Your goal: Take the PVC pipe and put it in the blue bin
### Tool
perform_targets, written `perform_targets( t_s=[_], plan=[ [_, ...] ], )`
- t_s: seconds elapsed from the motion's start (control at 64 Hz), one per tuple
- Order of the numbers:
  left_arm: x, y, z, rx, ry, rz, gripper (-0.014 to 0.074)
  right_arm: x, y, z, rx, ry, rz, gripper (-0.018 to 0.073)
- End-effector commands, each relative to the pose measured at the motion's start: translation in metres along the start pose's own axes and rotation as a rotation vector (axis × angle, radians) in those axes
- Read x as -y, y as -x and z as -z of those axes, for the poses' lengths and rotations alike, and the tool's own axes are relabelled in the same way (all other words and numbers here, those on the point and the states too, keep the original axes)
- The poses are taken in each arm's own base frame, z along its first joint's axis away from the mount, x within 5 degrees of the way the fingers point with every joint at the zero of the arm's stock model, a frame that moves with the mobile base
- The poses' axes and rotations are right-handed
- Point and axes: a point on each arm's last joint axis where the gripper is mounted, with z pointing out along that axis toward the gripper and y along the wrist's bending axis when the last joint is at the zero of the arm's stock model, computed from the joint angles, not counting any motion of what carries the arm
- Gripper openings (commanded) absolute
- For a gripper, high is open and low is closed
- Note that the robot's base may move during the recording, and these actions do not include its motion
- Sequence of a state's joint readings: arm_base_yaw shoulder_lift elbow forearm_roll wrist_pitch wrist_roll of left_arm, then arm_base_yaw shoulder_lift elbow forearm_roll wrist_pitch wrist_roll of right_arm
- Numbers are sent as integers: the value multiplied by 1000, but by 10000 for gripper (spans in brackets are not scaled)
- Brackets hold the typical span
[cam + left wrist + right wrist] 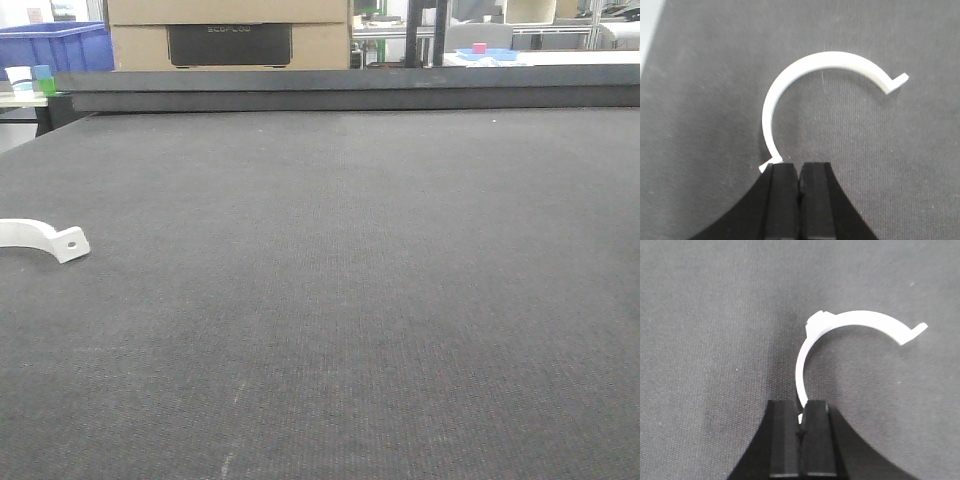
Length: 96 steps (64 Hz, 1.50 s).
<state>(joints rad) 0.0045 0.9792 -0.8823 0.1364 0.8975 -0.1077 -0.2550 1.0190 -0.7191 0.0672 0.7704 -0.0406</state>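
R claw (pixel 801 409) closed, pipe (pixel 860 317) end at 12; L claw (pixel 799 169) closed, hold unclear. Grab not done yet; bin (pixel 60 50) at 11 pending.

The dark tabletop (pixel 380 300) lies open across its middle and right, leaving broad room for a pass. The PVC pipe (pixel 45 238) sits low at the far left edge. A raised dark rail (pixel 350 95) bounds the back, with a cardboard box (pixel 230 40) and the blue bin (pixel 55 45) beyond. Close in, a white half-ring (pixel 789 76) curves right ahead of the left end effector (pixel 799 170), whose fingers are pressed together. A thin half-ring (pixel 799 371) lies beyond the closed fingertips of the right end effector (pixel 801 410).
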Motion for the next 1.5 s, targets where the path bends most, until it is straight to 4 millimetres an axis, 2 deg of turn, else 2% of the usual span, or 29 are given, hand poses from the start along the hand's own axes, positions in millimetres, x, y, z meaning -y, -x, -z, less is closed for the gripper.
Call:
perform_targets(
  t_s=[0.0, 0.156, 0.297, 0.391, 0.547, 0.641, 0.938, 1.36, 1.485],
  plan=[
    [3, 4, -7, -20, -14, 6, -111, 0, 5, -8, -10, 2, -3, -167],
    [4, 6, -18, -46, -14, 2, -111, 1, 12, -26, -136, 7, -10, -167],
    [6, 11, -26, -30, -23, 4, -111, 1, 29, -41, -255, 11, -11, -160],
    [7, 13, -30, -26, -26, 4, -111, 1, 42, -53, -283, 11, -12, -86],
    [7, 12, -31, -38, -25, 4, -111, 2, 60, -73, -321, 13, -23, 141],
    [7, 12, -31, -39, -26, 5, -111, 3, 65, -86, -354, 14, -32, 207],
    [10, 10, -31, -59, -57, 36, -111, 3, 56, -121, -510, 26, -53, 202],
    [10, 11, -31, -58, -57, 36, -111, 4, 51, -139, -554, 20, -70, 202],
    [10, 9, -31, -78, -63, 43, -111, 4, 51, -138, -550, 20, -70, 119]
  ],
)
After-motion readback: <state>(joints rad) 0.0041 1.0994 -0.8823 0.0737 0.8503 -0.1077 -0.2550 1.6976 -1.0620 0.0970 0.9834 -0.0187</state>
